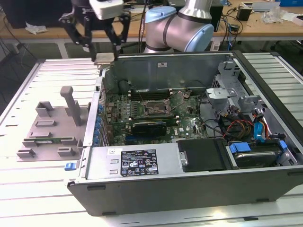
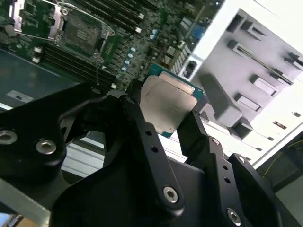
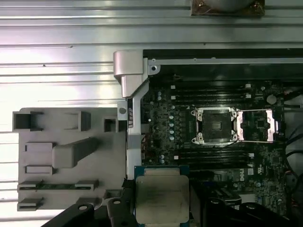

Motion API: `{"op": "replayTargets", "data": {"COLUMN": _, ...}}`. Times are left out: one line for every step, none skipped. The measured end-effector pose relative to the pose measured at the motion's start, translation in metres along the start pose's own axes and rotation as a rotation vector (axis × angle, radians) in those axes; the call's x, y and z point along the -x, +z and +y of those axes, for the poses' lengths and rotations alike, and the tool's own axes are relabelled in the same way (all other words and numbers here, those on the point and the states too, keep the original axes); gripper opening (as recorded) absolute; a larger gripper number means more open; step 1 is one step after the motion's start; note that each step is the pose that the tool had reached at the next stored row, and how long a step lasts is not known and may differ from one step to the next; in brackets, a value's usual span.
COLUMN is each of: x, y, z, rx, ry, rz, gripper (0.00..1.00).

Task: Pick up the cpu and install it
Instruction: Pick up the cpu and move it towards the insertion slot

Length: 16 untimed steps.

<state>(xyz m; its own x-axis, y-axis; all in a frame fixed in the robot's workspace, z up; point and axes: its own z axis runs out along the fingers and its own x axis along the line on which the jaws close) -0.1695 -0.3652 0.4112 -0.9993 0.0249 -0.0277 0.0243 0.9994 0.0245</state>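
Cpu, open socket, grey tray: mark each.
cpu (image 3: 162,197), first wrist view, centre of metal lid.
open socket (image 3: 214,126), first wrist view, middle of the socket.
grey tray (image 3: 110,165), first wrist view, flat base.

cpu (image 1: 104,58) in hand (image 1: 102,51) above case (image 1: 189,189) corner, tray (image 1: 47,136) beside case

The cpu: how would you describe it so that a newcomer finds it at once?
Start at the open computer case; above its far corner on the exterior view's left hangs the black gripper. It grips the cpu, a small flat square chip. Its shiny silver-grey metal top sets it apart from the dull grey tray beside the case.
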Motion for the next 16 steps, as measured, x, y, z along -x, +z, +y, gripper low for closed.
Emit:
{"op": "replayTargets", "data": {"x": 0.0082, "y": 0.0002, "z": 0.0002, "rx": 0.0, "ry": 0.0, "rz": 0.0, "gripper": 0.55}}
{"op": "replayTargets", "data": {"x": 0.0151, "y": 0.0003, "z": 0.0004, "rx": -0.0001, "ry": 0.0, "rz": 0.0002, "gripper": 0.55}}
{"op": "replayTargets", "data": {"x": 0.0232, "y": 0.0006, "z": 0.0005, "rx": -0.0001, "ry": 0.0, "rz": 0.0002, "gripper": 0.55}}
{"op": "replayTargets", "data": {"x": 0.0335, "y": 0.001, "z": 0.0008, "rx": 0.0001, "ry": 0.0, "rz": 0.0, "gripper": 0.55}}
{"op": "replayTargets", "data": {"x": 0.0464, "y": 0.0013, "z": 0.0011, "rx": 0.0, "ry": 0.0, "rz": 0.0001, "gripper": 0.55}}
{"op": "replayTargets", "data": {"x": 0.0538, "y": 0.0015, "z": 0.0013, "rx": -0.0001, "ry": 0.0, "rz": 0.0002, "gripper": 0.55}}
{"op": "replayTargets", "data": {"x": 0.0608, "y": 0.0016, "z": 0.0015, "rx": -0.0001, "ry": 0.0, "rz": 0.0002, "gripper": 0.55}}
{"op": "replayTargets", "data": {"x": 0.0652, "y": 0.0018, "z": 0.0015, "rx": -0.0001, "ry": 0.0, "rz": 0.0002, "gripper": 0.55}}
{"op": "replayTargets", "data": {"x": 0.0696, "y": 0.0019, "z": 0.0017, "rx": -0.0001, "ry": 0.0, "rz": 0.0002, "gripper": 0.55}}
{"op": "replayTargets", "data": {"x": 0.0771, "y": 0.0022, "z": 0.0018, "rx": 0.0, "ry": 0.0, "rz": 0.0002, "gripper": 0.55}}
{"op": "replayTargets", "data": {"x": 0.0828, "y": 0.0024, "z": 0.002, "rx": 0.0001, "ry": 0.0, "rz": 0.0001, "gripper": 0.55}}
{"op": "replayTargets", "data": {"x": 0.0903, "y": 0.0025, "z": 0.0022, "rx": -0.0001, "ry": 0.0, "rz": 0.0002, "gripper": 0.55}}
{"op": "replayTargets", "data": {"x": 0.0978, "y": 0.0027, "z": 0.0024, "rx": -0.0002, "ry": 0.0, "rz": 0.0001, "gripper": 0.55}}
{"op": "replayTargets", "data": {"x": 0.098, "y": 0.0027, "z": 0.0023, "rx": -0.0001, "ry": 0.0, "rz": 0.0003, "gripper": 0.55}}
{"op": "replayTargets", "data": {"x": 0.0982, "y": 0.0028, "z": 0.0023, "rx": -0.0001, "ry": 0.0, "rz": 0.0001, "gripper": 0.55}}
{"op": "replayTargets", "data": {"x": 0.0983, "y": 0.0039, "z": 0.0024, "rx": 0.0003, "ry": 0.0, "rz": 0.0, "gripper": 0.55}}
